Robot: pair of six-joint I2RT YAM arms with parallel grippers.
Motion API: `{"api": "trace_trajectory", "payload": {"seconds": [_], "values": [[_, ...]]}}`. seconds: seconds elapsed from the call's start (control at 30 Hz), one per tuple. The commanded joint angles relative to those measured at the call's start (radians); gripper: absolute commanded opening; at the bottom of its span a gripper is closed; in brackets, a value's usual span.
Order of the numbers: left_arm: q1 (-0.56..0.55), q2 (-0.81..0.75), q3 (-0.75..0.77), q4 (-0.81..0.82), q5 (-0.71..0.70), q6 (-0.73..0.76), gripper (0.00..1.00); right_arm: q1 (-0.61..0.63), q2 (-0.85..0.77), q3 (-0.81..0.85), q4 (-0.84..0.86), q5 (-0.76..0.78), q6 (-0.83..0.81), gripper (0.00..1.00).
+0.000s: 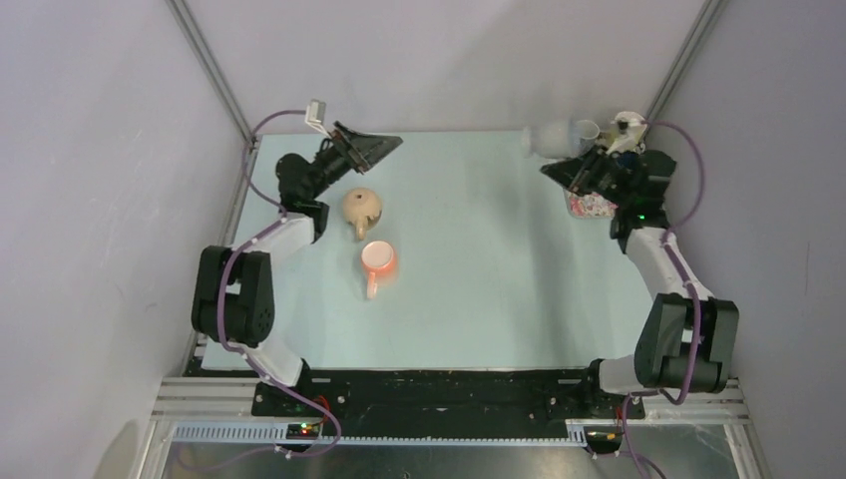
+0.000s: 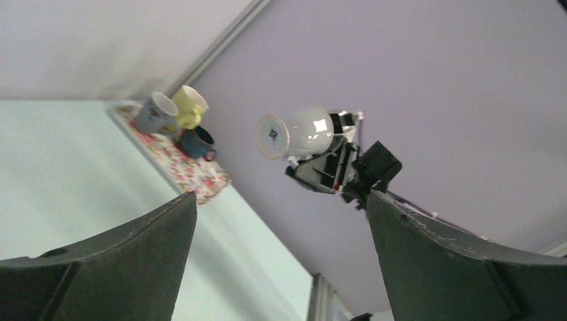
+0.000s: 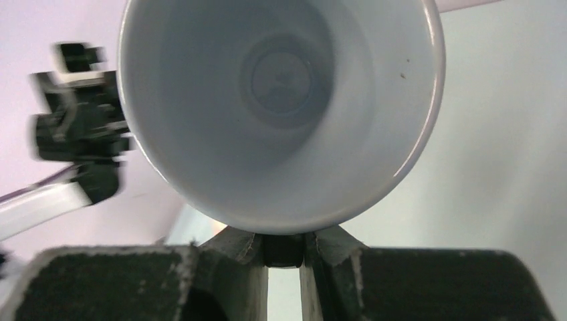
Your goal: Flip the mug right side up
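Well, the white mug is up in the R fingers, which are clamped on its handle. One finger sits on each side of the handle, w/ only a thin gap showing btw them. In the R wrist view the mug's mouth faces straight back at the camera and the inside bottom is visible. It lies on its side, base pointing away from the R fingers, toward the L arm. The L wrist view shows that round base face-on, w/ the mug seen against the R wall and not touching the desk.

The L fingers are spread wide apart w/ nothing btw them. They hang over the far L corner of the desk, aimed across at the R fingers.

Just beneath and behind the R fingers is a floral tray w/ three mugs grouped on it: a blue-and-white mug, a yellow mug and a dark blue mug.

Near the L fingers, on the side toward the arm bases, a tan rounded vessel sits on the desk. An orange mug stands just beyond it, further from the L fingers, mouth up and handle toward the near edge. Both are well apart from the R fingers.
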Motion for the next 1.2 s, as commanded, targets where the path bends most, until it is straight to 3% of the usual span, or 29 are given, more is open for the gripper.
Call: {"api": "trace_trajectory", "payload": {"seconds": [0.0, 0.1, 0.23, 0.5, 0.73, 1.17], "values": [[0.079, -0.127, -0.003, -0.109, 0.080, 0.162, 1.00, -0.117, -0.120, 0.072, -0.300, 0.092, -0.445, 0.00], [0.141, -0.198, -0.030, -0.243, 0.099, 0.286, 1.00, -0.180, -0.143, 0.073, -0.415, 0.180, -0.630, 0.00], [0.201, -0.314, -0.042, -0.585, 0.054, 0.628, 1.00, -0.215, -0.128, 0.073, -0.537, 0.372, -0.784, 0.00], [0.257, -0.501, -0.063, -1.131, -0.091, 1.089, 1.00, -0.255, 0.009, 0.086, -0.514, 0.596, -0.890, 0.00], [0.285, -0.601, -0.134, -1.236, -0.115, 1.254, 1.00, -0.277, 0.171, 0.163, -0.495, 0.728, -0.920, 0.00], [0.299, -0.599, -0.177, -1.252, -0.125, 1.258, 1.00, -0.284, 0.376, 0.315, -0.542, 0.812, -0.930, 0.00]]}}
